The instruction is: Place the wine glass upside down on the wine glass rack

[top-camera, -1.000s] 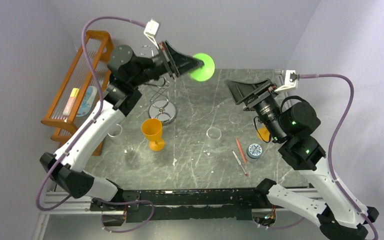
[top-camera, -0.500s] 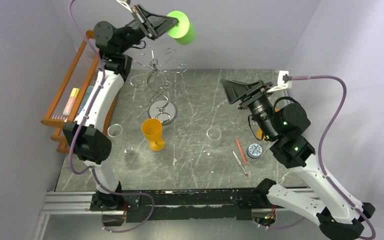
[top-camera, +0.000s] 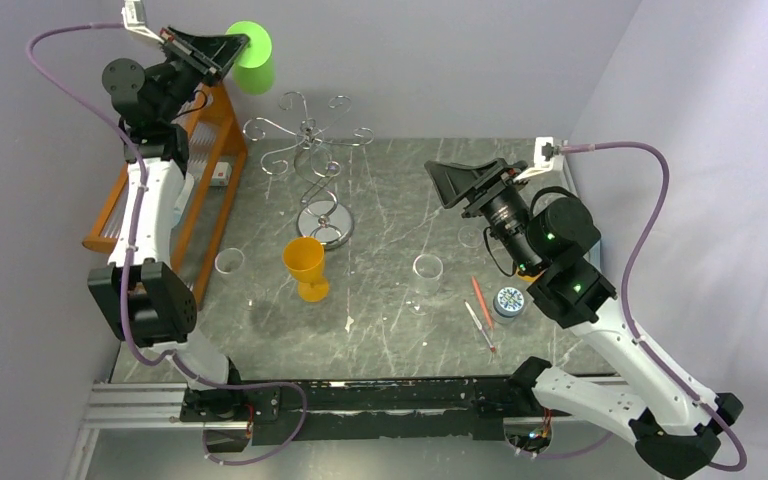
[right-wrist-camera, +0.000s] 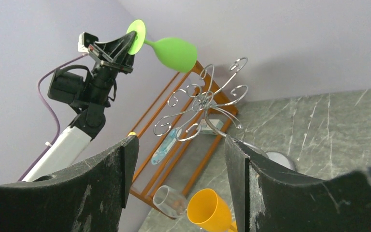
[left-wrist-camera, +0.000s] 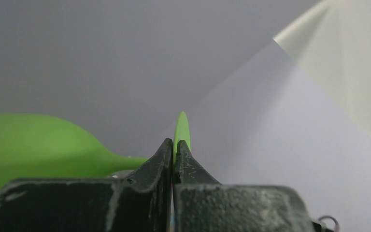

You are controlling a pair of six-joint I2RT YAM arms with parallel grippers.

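Holding one green wine glass [top-camera: 252, 68] high above the worktop's [top-camera: 400, 200] far left corner.
Your left fingers [left-wrist-camera: 169, 152] clamp its foot; your right fingers [top-camera: 442, 183] gape empty; one wine glass rack [top-camera: 307, 131] stands nearby.

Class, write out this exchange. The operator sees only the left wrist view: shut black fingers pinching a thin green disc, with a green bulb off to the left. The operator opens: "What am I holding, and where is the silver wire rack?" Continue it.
Observer: The left gripper pinches a green plastic wine glass by its foot. The glass lies sideways, clear of the tall silver wire rack and off to its left.
Operator: Is any hook taken?
Observer: No, all the curled hooks are bare.
Operator: And the other arm?
Observer: The right gripper hangs open and empty over the right half of the table.
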